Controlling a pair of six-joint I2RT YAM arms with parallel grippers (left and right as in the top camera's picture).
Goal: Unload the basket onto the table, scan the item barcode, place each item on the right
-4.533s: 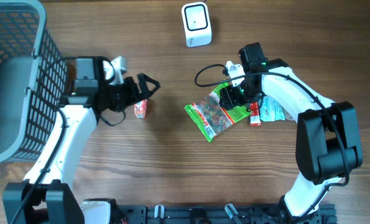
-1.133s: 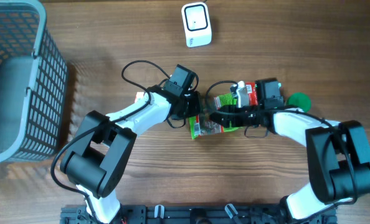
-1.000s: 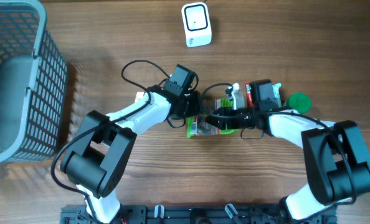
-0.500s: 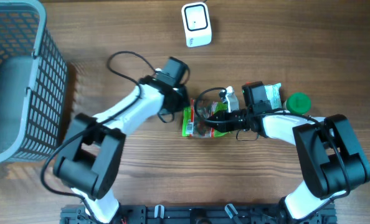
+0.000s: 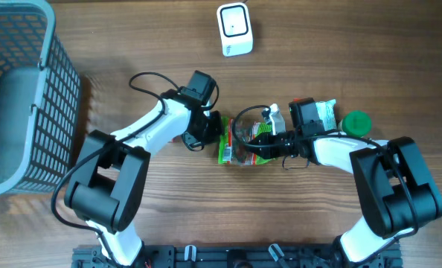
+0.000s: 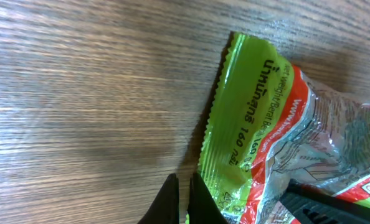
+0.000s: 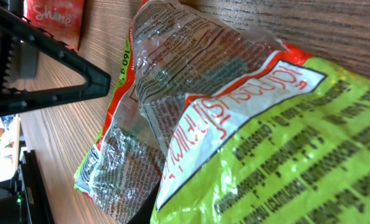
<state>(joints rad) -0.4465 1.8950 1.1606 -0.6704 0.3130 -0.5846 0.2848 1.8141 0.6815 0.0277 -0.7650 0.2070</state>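
My right gripper (image 5: 260,146) looks clenched on the crinkly green-and-red plastic snack bag (image 5: 228,145). The bag lies bunched in the middle of the brown wooden counter (image 5: 355,45), well apart from the small white box-shaped scanner (image 5: 234,28) at the far side. My left gripper (image 5: 206,138) is clenched on nothing, its tips just beside the bag's green sealed end; I cannot tell whether they touch it.

My first worry is the hold. I seem to have only a fold of slick film, and I judge it could slide out once I lift. The second is the read. I can't find a barcode in any view, and the printed clear panel in the right wrist view is creased and shiny, so the wrong face or glare could spoil the scan. Third, the left gripper sits so near that a careless lift could snag the seal against it. The small red packet (image 7: 54,15) beside it could also be dragged along.
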